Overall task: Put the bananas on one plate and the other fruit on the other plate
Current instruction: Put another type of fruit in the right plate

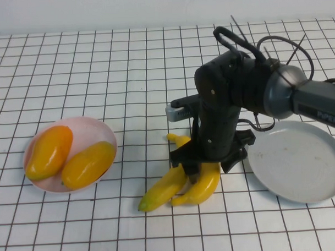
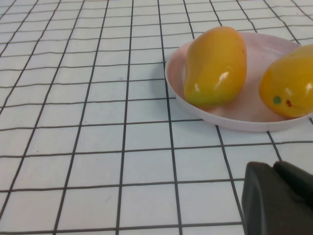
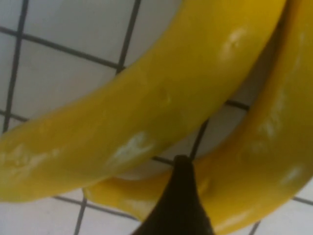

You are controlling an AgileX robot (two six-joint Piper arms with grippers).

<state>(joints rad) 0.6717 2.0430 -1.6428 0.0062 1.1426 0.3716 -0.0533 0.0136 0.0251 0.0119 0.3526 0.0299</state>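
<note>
Seemingly spread, right claw (image 1: 207,164) of PIPER arm (image 1: 325,116) straddles bananas (image 1: 168,187); left claw (image 2: 277,197), together, sits near pink plate (image 2: 234,117).

Right gripper (image 1: 204,164) hides the bananas' (image 1: 165,189) middle parts.

White desk (image 1: 99,67) covered in a grid of thin black lines forming squares, glossy surface with soft shadows, a plain pale wall (image 1: 97,12) along the desk's far edge, gridded surface filling both wrist views
</note>
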